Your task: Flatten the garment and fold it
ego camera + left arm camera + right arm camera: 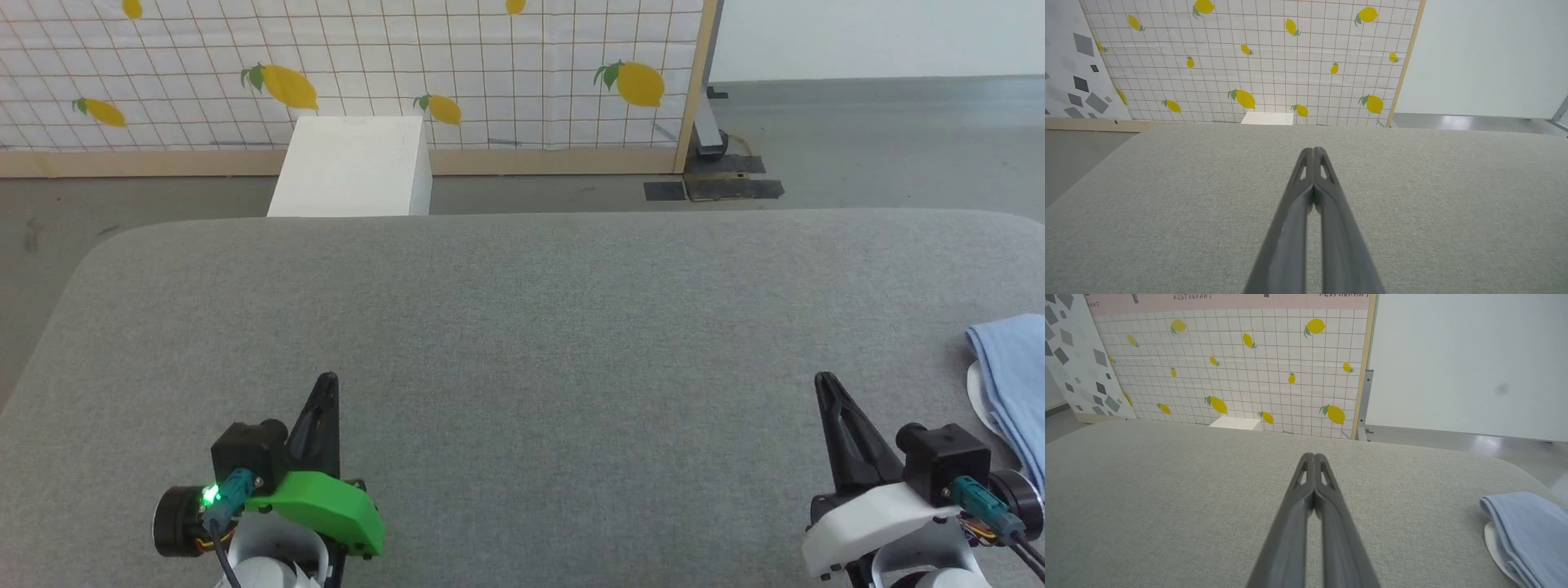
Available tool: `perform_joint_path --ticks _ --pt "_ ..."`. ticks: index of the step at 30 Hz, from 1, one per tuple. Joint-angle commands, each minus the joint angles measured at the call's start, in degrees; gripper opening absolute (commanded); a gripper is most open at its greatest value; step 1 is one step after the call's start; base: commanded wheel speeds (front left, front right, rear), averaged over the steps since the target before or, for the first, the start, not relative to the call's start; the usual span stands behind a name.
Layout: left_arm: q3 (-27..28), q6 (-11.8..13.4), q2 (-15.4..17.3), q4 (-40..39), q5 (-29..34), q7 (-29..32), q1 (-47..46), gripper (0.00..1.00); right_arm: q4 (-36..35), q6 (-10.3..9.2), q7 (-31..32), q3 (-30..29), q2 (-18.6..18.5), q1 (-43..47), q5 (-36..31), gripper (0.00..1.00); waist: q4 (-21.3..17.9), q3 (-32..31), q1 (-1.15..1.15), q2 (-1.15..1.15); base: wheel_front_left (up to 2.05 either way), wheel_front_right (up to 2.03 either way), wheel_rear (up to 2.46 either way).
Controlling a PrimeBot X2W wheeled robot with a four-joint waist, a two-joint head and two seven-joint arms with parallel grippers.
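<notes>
Evidently both arms are waiting to begin: the left fingers (321, 420) and right fingers (845, 425) are pressing fully together, gripping nothing, while the garment (1012, 367) is lying bunched at the right edge of the counter (522, 310), near the right fingers, awaiting flattening.

**Three views under bright, even, diffuse light.** The grey woven-fabric table top (522, 327) is uniformly lit. A soft, narrow shadow lies beside the light blue soft-fabric garment (1527, 531), on its side facing the right gripper (1313, 455). Pale glare marks the glossy grey floor (1488, 443) beyond and to the right of that gripper's tips. A small green indicator lamp (210, 493) glows behind the left gripper (326, 377). In the wrist views, wide-angle distortion bows the table's far edge. The dark fingers (1286, 253) are blurred near the lens and sharper toward the tips. The head view is slightly soft and grainy.
</notes>
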Motion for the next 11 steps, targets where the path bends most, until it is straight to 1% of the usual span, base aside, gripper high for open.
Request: perform_joint_path --ticks 1,11 --pt "0.29 0.49 -0.34 -0.56 1.08 0.43 0.93 0.00 -0.29 -0.05 0.23 0.20 0.07 -0.76 -0.53 0.00 -0.03 0.02 0.00 0.00 0.00 0.00 0.00" --pt "0.78 0.98 -0.43 -2.09 2.61 1.81 1.32 0.00 -0.44 -0.06 1.02 0.50 0.08 -1.12 -0.97 0.00 -0.24 0.19 0.00 0.00 0.00 0.00 0.00"
